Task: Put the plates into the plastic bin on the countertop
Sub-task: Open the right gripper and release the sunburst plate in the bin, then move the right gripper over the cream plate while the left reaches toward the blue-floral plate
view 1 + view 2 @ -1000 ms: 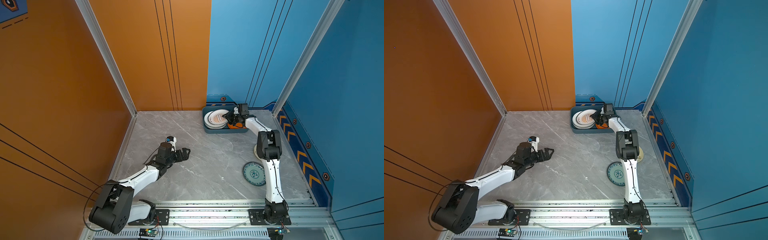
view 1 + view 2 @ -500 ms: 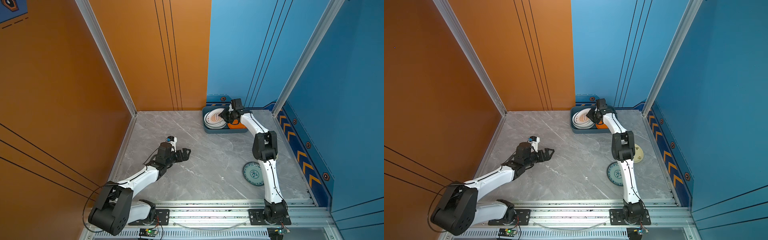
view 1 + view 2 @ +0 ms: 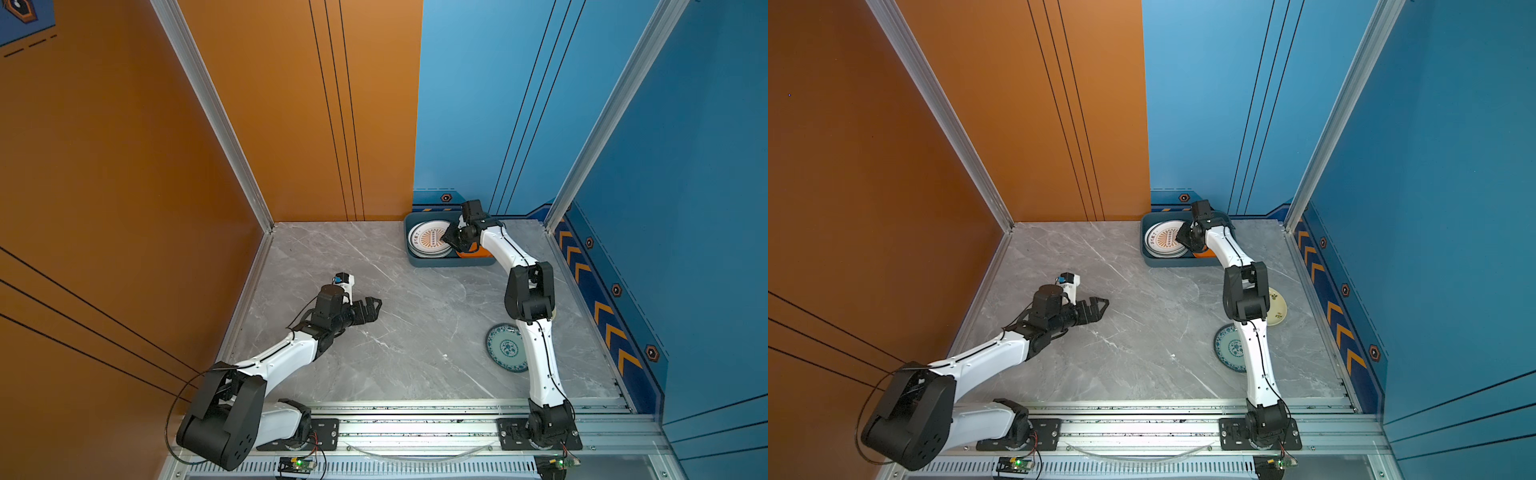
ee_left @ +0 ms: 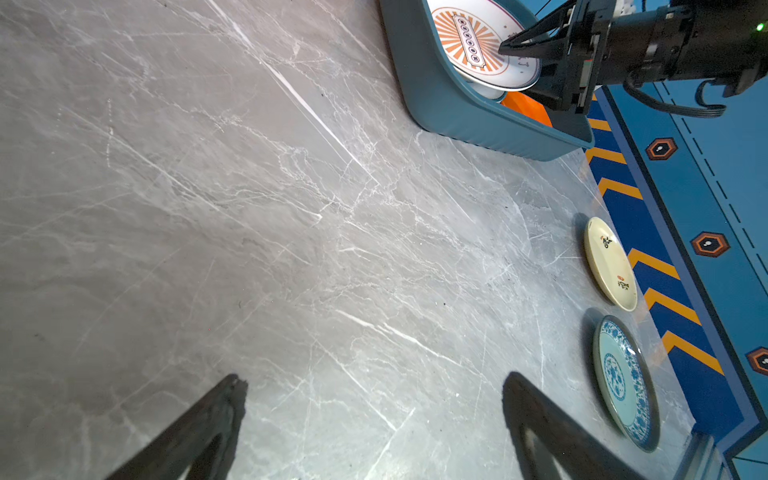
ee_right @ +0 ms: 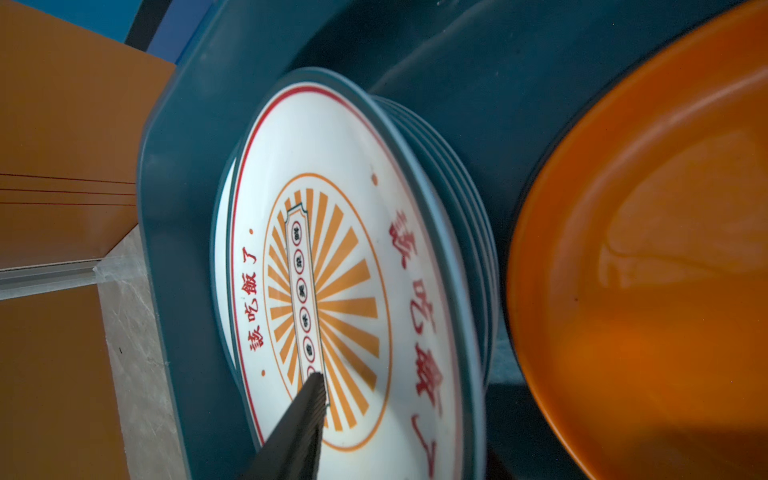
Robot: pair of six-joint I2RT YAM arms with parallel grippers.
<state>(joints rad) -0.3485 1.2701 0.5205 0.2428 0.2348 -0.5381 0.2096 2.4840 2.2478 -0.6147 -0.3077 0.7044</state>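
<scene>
Left wrist view: cream plate (image 4: pixel 609 262) whole, 3 o'clock on surface (image 4: pixel 291 208). Right wrist view: sunburst plate (image 5: pixel 332 249) topmost in plastic bin (image 5: pixel 178 249), near centre. Right claw (image 3: pixel 448 237) over it, grip unreadable. Left claw (image 4: pixel 374 380) spread, empty.

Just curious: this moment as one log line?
right gripper: at sunburst plate in bin | left gripper: open, empty | teal plate, cream plate: outside bin

sunburst plate (image 3: pixel 428 239) in bin (image 3: pixel 436 262) | teal plate (image 3: pixel 505 347), cream plate (image 3: pixel 1277 307) on countertop (image 3: pixel 415 332)

Robot lab booth: panel walls (image 3: pixel 291 124), aluminium rails (image 3: pixel 415 432), marble countertop (image 3: pixel 415 332)
</scene>
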